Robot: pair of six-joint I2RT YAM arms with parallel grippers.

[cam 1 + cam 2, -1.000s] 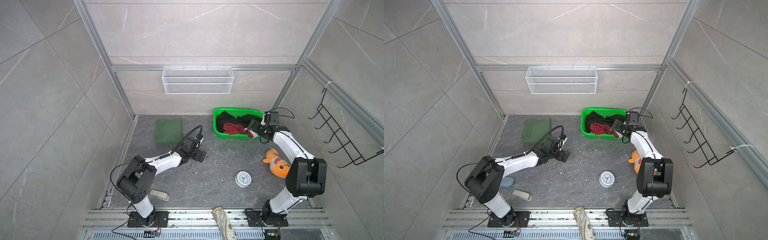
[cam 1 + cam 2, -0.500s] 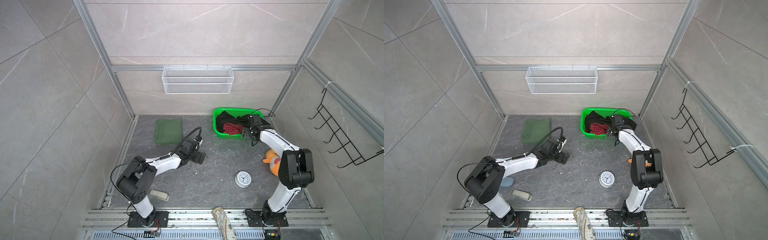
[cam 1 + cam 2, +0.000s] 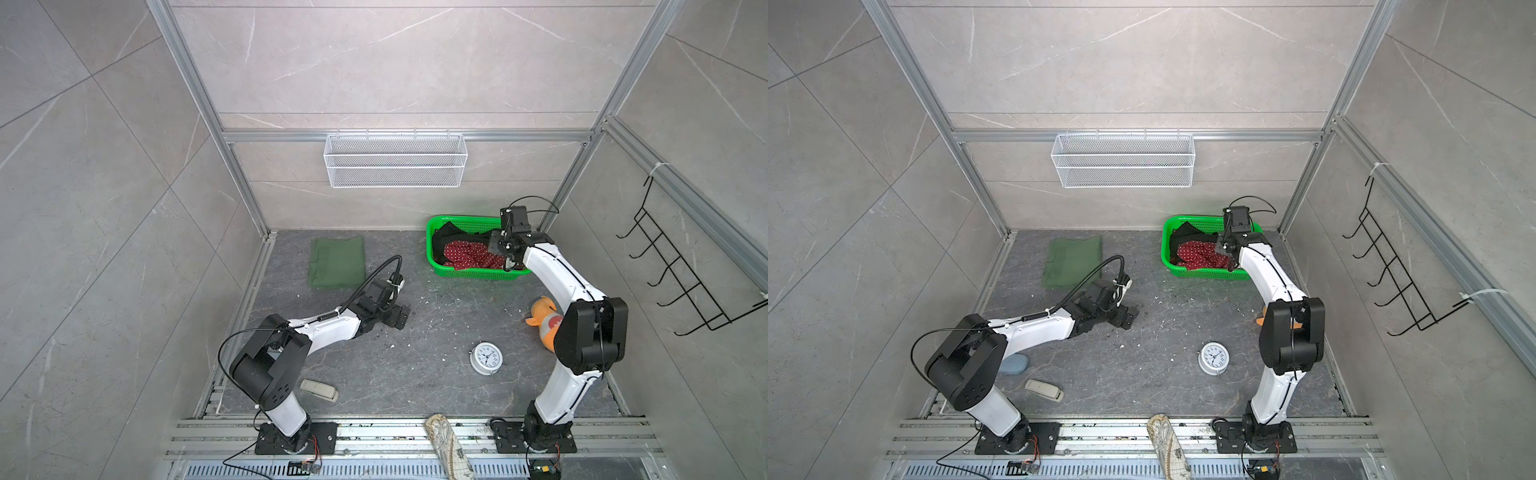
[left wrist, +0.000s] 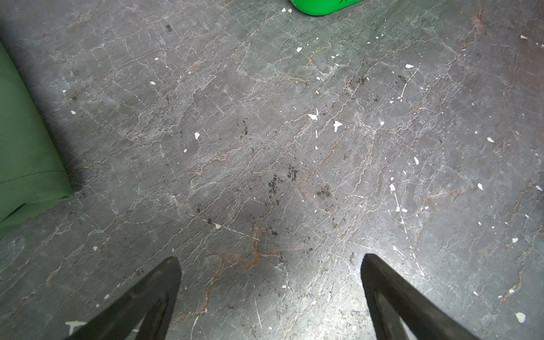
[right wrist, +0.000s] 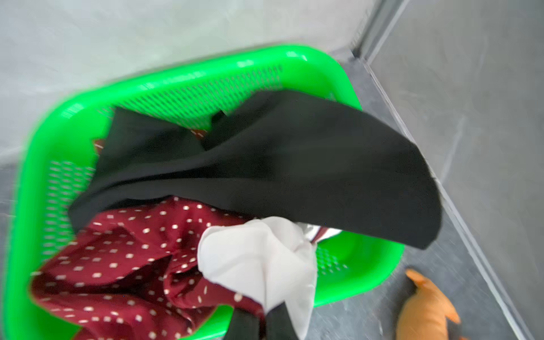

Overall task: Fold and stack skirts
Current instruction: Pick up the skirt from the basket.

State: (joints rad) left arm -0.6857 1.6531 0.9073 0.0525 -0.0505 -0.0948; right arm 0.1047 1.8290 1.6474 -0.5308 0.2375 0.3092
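Closest to my bases, a beige patterned cloth roll [image 3: 446,444] lies across the front rail, and a little way in a white alarm clock [image 3: 486,358] sits on the grey stone floor [image 4: 265,132]. Farther in, my left claw [image 4: 269,257] hangs low over bare, speckled floor with its fingers spread wide and nothing between them. Just beyond it lies the olive green skirt [image 3: 337,262], folded into a flat, neat rectangle; from my left wrist I see one corner of it [image 4: 23,147], layered edges stacked evenly. On my right side an orange plush fish [image 3: 544,318] rests on the floor near the green basket [image 3: 473,273]. My right claw [image 5: 260,316] is down inside that basket, fingers pressed together on a bunched white fold of the red polka-dot skirt [image 5: 117,265]. That skirt is crumpled, deep red with small white dots, filling the nearer half of the basket. The black skirt [image 5: 294,164] lies rumpled behind and partly over it, plain and matte, one broad flap reaching past the rim on the fish's side; this wrist view is blurred. High on the back wall hangs a white wire basket [image 3: 395,162].
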